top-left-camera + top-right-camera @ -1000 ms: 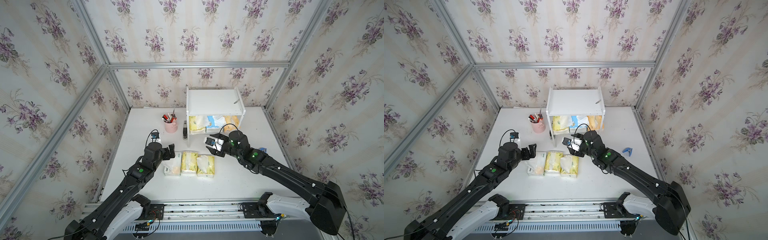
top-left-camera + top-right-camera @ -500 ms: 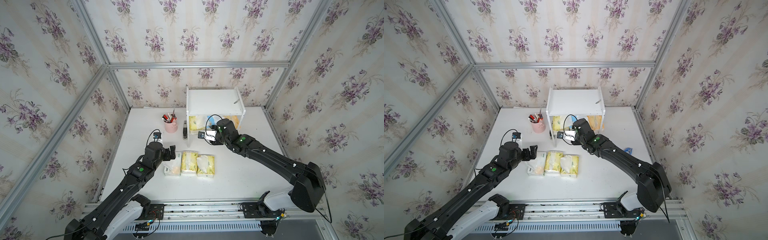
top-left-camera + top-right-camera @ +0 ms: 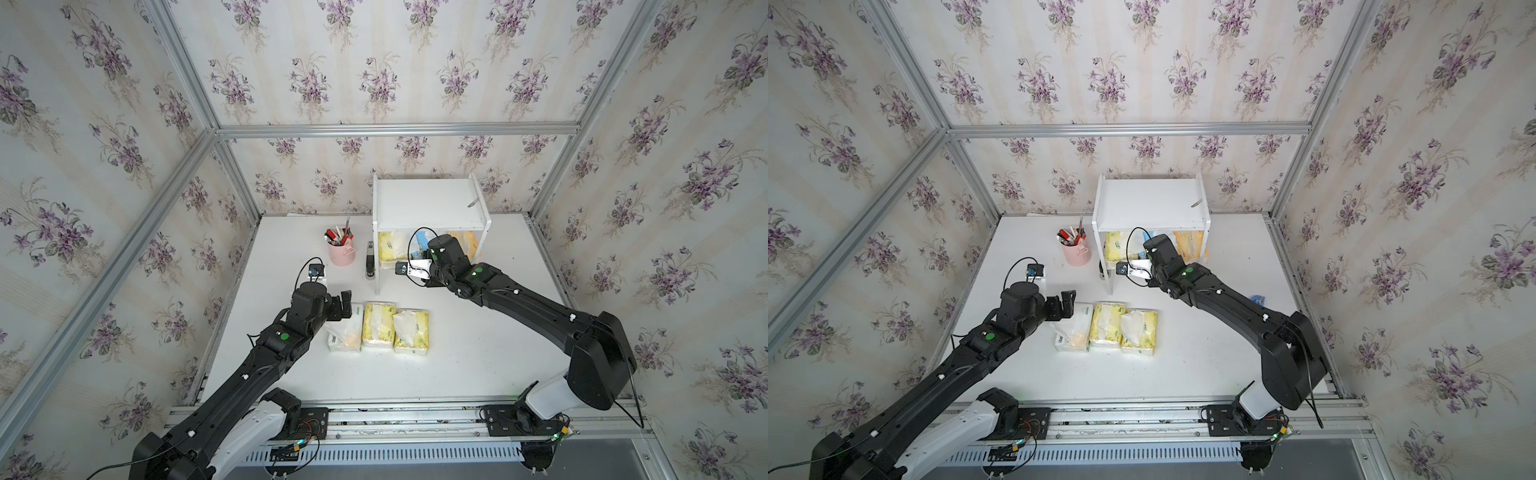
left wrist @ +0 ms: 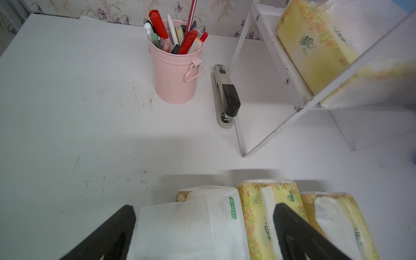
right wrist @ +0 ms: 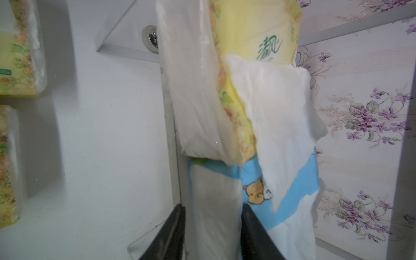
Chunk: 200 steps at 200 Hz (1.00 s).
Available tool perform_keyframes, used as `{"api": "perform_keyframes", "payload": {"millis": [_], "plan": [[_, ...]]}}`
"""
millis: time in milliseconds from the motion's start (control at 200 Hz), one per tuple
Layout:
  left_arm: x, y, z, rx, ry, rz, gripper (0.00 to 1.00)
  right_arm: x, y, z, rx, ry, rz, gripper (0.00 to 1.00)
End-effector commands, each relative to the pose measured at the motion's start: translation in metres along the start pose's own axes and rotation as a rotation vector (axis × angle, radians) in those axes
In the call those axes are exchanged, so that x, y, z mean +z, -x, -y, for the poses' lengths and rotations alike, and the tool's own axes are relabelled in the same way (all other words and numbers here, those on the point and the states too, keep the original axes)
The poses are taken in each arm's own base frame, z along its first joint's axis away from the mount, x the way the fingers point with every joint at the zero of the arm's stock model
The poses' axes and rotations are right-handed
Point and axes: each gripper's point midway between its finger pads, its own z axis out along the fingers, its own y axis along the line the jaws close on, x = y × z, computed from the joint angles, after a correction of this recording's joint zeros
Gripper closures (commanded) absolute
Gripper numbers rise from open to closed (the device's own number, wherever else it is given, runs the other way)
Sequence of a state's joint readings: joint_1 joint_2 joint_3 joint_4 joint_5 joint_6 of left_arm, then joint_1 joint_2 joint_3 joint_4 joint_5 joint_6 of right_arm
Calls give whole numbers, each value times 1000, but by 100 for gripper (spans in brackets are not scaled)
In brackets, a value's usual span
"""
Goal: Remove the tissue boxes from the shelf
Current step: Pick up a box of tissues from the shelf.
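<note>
The white shelf stands at the back of the table. Its lower tier holds a yellow tissue box, a blue one and an orange one. My right gripper reaches into that tier, its two fingers pressed on either side of the blue box's end; in both top views the wrist hides them. A white box and two yellow boxes lie side by side on the table. My left gripper hangs open just above the white box.
A pink pen cup and a grey stapler stand just left of the shelf. A small metal object lies on the shelf top. A small blue item sits on the table behind the right arm.
My right arm has reached forward from mid-table into the shelf's lower tier, and its jaws have narrowed round the blue box. The left arm has barely moved.
</note>
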State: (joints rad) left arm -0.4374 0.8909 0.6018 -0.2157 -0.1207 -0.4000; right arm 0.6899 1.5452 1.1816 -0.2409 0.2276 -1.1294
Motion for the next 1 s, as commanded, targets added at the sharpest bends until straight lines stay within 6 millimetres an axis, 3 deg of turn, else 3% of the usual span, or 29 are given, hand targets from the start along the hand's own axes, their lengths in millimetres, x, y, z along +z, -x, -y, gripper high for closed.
{"api": "perform_keyframes", "payload": {"millis": [0, 150, 260, 490, 714, 994], "plan": [[-1, 5, 0, 5, 2, 10, 1, 3, -7, -9, 0, 28, -34, 61], [0, 6, 1, 6, 1, 10, 0, 3, -7, -11, 13, 30, -27, 72], [0, 7, 2, 7, -2, 11, 0, -1, -5, -7, 26, 11, -12, 88], [-5, 11, -2, 30, 22, 19, 1, -17, 0, 9, 57, -43, 26, 100], [-16, 21, 1, 10, 3, 44, 0, -41, 7, 23, 99, -89, 86, 100], [-28, 32, 10, -27, -42, 48, 1, -75, 13, 26, 147, -119, 122, 100]]}}
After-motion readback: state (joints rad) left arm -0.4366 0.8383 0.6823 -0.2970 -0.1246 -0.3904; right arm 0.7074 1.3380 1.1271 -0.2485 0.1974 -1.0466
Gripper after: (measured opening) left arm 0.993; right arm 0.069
